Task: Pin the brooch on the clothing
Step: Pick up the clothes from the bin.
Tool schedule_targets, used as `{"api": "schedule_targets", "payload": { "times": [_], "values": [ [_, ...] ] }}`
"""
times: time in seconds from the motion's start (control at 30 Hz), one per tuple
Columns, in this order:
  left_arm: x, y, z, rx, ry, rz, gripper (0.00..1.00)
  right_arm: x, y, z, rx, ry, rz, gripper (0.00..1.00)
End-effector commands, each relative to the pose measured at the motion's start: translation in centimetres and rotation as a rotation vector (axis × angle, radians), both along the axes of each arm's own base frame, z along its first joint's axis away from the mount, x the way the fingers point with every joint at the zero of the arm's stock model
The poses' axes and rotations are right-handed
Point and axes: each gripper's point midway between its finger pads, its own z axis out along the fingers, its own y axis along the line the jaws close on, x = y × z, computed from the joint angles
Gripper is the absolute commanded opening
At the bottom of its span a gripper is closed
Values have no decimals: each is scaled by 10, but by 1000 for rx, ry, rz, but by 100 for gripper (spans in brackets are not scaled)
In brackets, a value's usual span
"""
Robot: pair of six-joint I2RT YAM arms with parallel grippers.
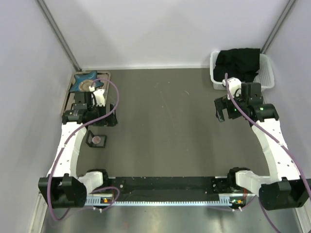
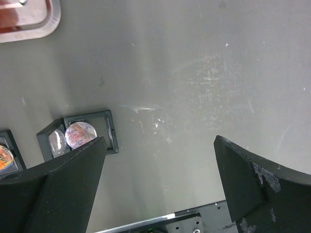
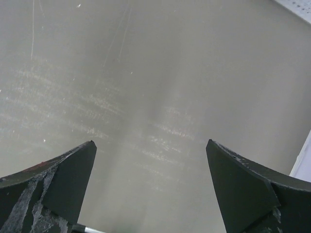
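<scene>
Hanging over the table (image 1: pixel 160 121), the left gripper (image 2: pixel 159 145) has its jaws spread wide, with nothing between them and nothing touching them. Only scuffed grey surface and part of a black rail show in the gap. The right gripper (image 3: pixel 150 145) is just as wide apart and also carries nothing; it hovers above bare, scratched tabletop.

The brooch (image 2: pixel 80 134), a small round pinkish piece, lies inside a black square box (image 2: pixel 108 131) on the table, just beside the left gripper's left-hand finger in the wrist view. From above, the box sits on the left side of the table, next to the left arm and nearer the bases than that gripper. A second box shows at the left edge of the left wrist view, cut off.

The black T-shirt (image 1: pixel 238 60) is bundled in a white basket (image 1: pixel 268 73) at the far right corner, close behind the right gripper; its print cannot be seen.

At the far left corner a blue star-shaped dish (image 1: pixel 77 83) rests on a brown tray (image 1: pixel 106 75). The table is dull grey-brown and marked with pale scratches. Plain pale walls (image 1: pixel 155 29) enclose it on three sides. A black rail (image 1: pixel 165 183) runs along the near edge between the arm bases, and purple cables (image 1: pixel 114 97) loop from both arms.
</scene>
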Motion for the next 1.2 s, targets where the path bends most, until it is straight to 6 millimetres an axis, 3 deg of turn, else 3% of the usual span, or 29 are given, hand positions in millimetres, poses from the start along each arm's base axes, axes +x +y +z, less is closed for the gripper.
{"api": "schedule_targets", "payload": {
  "times": [0.0, 0.1, 0.13, 0.17, 0.2, 0.23, 0.27, 0.37, 0.53, 0.57, 0.63, 0.67, 0.7, 0.73, 0.77, 0.8, 0.83, 0.9, 0.93, 1.17],
  "values": [
    [27, 10, 48, 5, -198, 102, 99, 43, -11, 40, -14, -148, -96, 99],
    [37, 13, 76, -5, -325, 141, 99, 72, -28, 65, -15, -236, -161, 99],
    [39, 13, 80, -7, -356, 140, 99, 84, -31, 63, -13, -224, -175, 99],
    [39, 11, 88, -9, -394, 127, 99, 97, -36, 79, -7, -257, -195, 99],
    [43, 10, 92, -13, -426, 113, 99, 106, -39, 86, 8, -267, -220, 99],
    [43, 5, 95, -30, -438, 90, 99, 122, -55, 79, 8, -245, -273, 99],
    [44, 3, 98, -40, -447, 78, 99, 134, -63, 101, 19, -294, -308, 99],
    [50, -5, 102, -81, -446, 60, 99, 173, -86, 115, 70, -329, -405, 99],
    [60, -12, 101, -132, -428, 55, 99, 234, -101, 108, 86, -335, -450, 99],
    [62, -15, 100, -146, -423, 45, 99, 254, -110, 99, 63, -333, -482, 99],
    [65, -17, 96, -160, -424, 41, 99, 275, -118, 107, 55, -371, -500, 99],
    [66, -20, 94, -171, -420, 30, 99, 285, -120, 103, 50, -372, -502, 99],
    [66, -20, 90, -173, -415, 28, 99, 302, -123, 75, 34, -333, -497, 99],
    [67, -21, 86, -175, -409, 26, 98, 312, -124, 85, 34, -367, -493, 99],
    [70, -21, 81, -176, -398, 27, 99, 320, -127, 79, 25, -368, -498, 99],
    [70, -21, 76, -179, -386, 25, 99, 335, -129, 51, 11, -336, -490, 99],
    [70, -21, 72, -177, -373, 26, 98, 344, -129, 54, 11, -357, -483, 99],
    [71, -20, 60, -168, -337, 29, 99, 358, -125, 37, 19, -351, -438, 99],
    [71, -19, 57, -163, -329, 31, 99, 365, -123, 13, 21, -321, -421, 99],
    [70, -16, 22, -141, -257, 36, 98, 384, -125, -78, -26, -214, -369, 99]
  ]
}}
